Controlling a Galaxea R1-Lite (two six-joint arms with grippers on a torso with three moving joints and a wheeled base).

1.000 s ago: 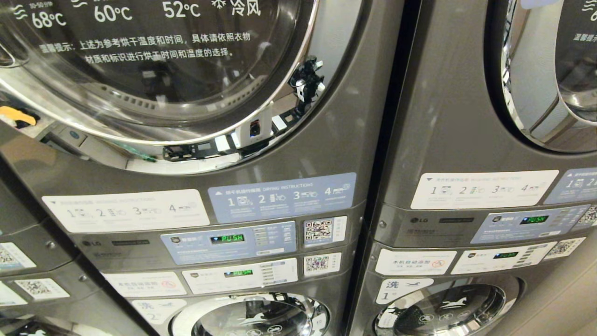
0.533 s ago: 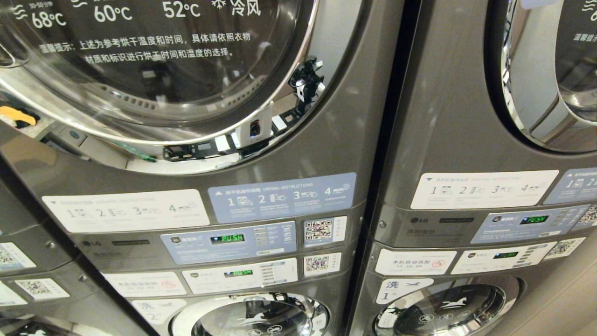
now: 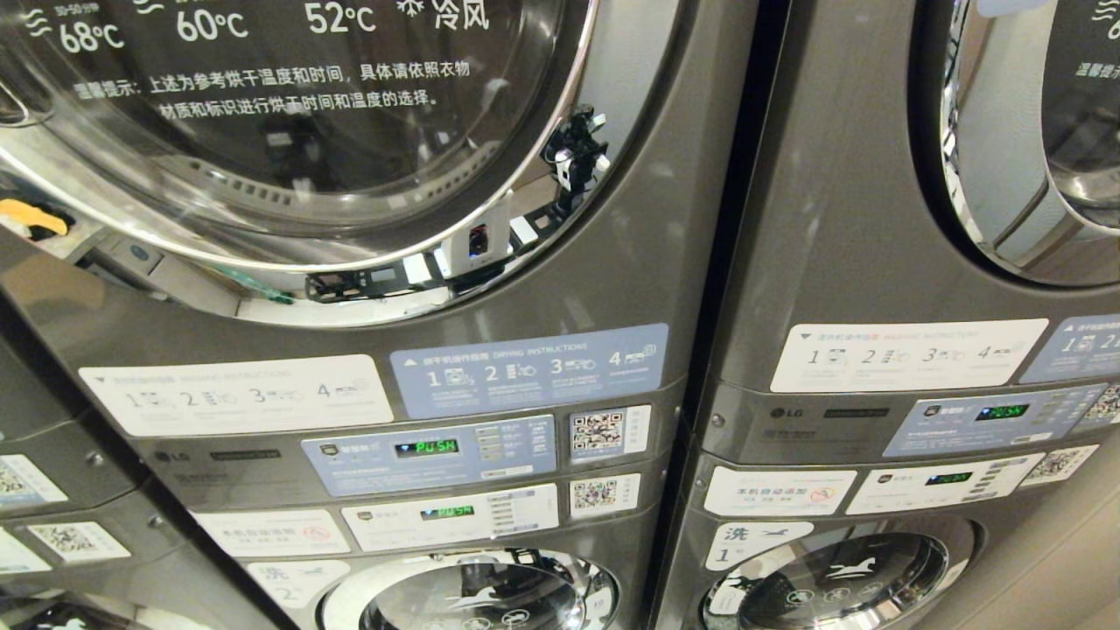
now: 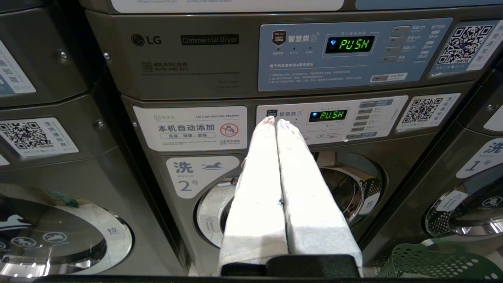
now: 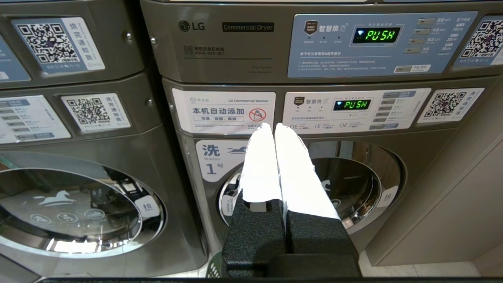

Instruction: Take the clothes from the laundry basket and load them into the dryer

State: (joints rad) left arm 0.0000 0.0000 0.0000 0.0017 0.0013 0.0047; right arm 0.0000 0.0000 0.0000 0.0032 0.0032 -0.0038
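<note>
Nothing has moved: both grippers, left gripper [image 4: 274, 120] and right gripper [image 5: 272, 125], clenched empty before two stacked machines [image 3: 420, 350].

A self-service laundromat: stacked commercial dryers [image 3: 490, 175] and washers [image 5: 314, 184] bearing QR-code stickers [image 3: 598, 431].

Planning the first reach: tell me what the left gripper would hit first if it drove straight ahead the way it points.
Probably the grey metal washer front: the shut left gripper aims at its white control label, just above the round glass door. Depth is unclear.
</note>
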